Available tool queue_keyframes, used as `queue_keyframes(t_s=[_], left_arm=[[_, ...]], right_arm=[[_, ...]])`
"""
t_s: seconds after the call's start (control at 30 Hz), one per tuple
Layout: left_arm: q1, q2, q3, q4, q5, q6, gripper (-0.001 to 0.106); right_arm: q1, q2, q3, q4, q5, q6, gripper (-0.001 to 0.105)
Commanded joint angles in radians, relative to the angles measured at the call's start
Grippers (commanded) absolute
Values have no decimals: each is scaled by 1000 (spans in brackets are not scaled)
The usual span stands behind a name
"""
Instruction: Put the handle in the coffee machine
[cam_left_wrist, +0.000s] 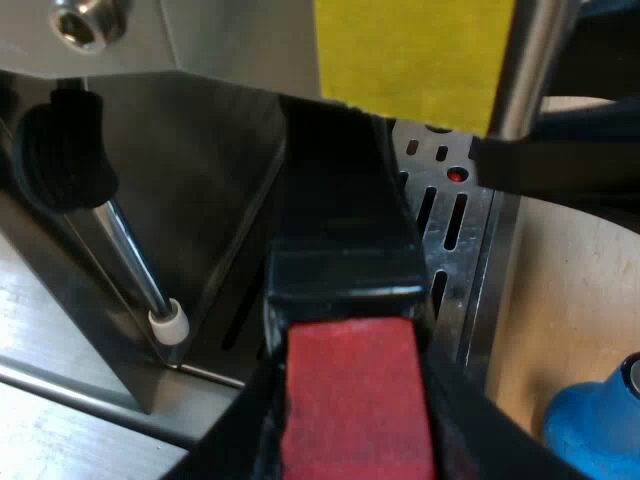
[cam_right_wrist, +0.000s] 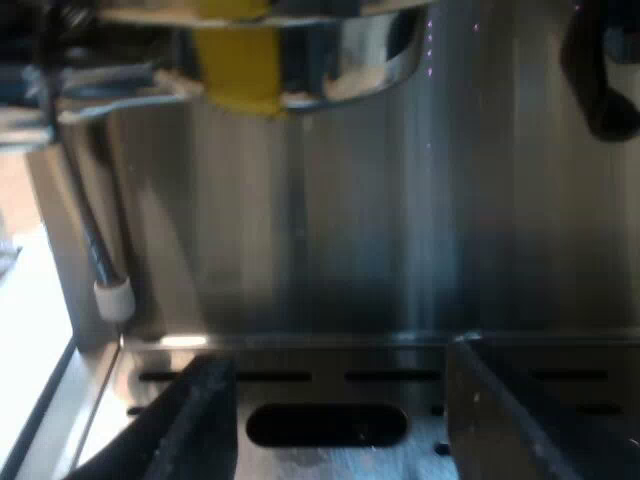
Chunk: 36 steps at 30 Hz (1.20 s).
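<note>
Left wrist view: my left gripper is clamped on the red end of the one handle, which runs under a yellow patch at the espresso machine front, above the slotted drip tray. One blue tamper sits on the pale wooden table. My right gripper hangs spread apart over the tray.

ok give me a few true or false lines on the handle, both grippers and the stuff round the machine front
1. The left gripper is shut on the red end of the handle. True.
2. The right gripper holds a mug. False: its fingers are open with nothing between them, over the drip tray.
3. The steam wand ends in a white tip. True.
4. The tamper near the drip tray is black. False: it is blue.
</note>
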<state>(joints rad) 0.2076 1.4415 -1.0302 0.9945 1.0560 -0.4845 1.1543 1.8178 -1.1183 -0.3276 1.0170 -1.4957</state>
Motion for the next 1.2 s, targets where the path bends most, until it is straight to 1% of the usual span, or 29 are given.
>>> queue_keyframes(t_s=[0.03, 0.07, 0.13, 0.2, 0.27, 0.33, 0.37, 0.5, 0.53, 0.7, 0.8, 0.87, 0.97, 1.0, 1.13, 1.2], left_arm=[[2, -25, -21, 13, 171, 40, 1], [2, -25, -21, 13, 171, 40, 1], [2, -25, -21, 13, 171, 40, 1], [2, -25, -21, 13, 171, 40, 1], [2, -25, -21, 13, 171, 40, 1], [2, -25, -21, 13, 171, 40, 1], [2, -25, -21, 13, 171, 40, 1], [2, -25, -21, 13, 171, 40, 1], [2, -25, -21, 13, 171, 40, 1], [2, -25, -21, 13, 171, 40, 1], [2, -25, -21, 13, 171, 40, 1], [2, -25, -21, 13, 171, 38, 1], [2, -25, -21, 13, 171, 38, 1], [2, -25, -21, 13, 171, 38, 1], [2, -25, -21, 13, 171, 38, 1], [2, -25, -21, 13, 171, 38, 1]], right_arm=[[-15, 32, -7, -79, 0, -15, 49], [-15, 36, -7, -94, 0, -18, 49], [-22, 60, -7, -155, -5, -54, 49], [-25, 77, -7, -201, -11, -62, 49], [-30, 89, -7, -227, -49, -64, 49], [-38, 94, -7, -222, -129, -64, 49], [-38, 94, -7, -219, -137, -64, 49], [-37, 94, -7, -215, -141, -66, 49], [-39, 94, -7, -215, -141, -87, 49], [-49, 94, -7, -215, -141, -121, 49], [-58, 94, -7, -217, -137, -211, 49], [-59, 100, -7, -239, -134, -223, 49], [-60, 131, -7, -344, -132, -239, 49], [-63, 145, -7, -404, -132, -257, 49], [-64, 202, -7, -581, -132, -393, 49], [-66, 217, -7, -642, -132, -414, 49]])
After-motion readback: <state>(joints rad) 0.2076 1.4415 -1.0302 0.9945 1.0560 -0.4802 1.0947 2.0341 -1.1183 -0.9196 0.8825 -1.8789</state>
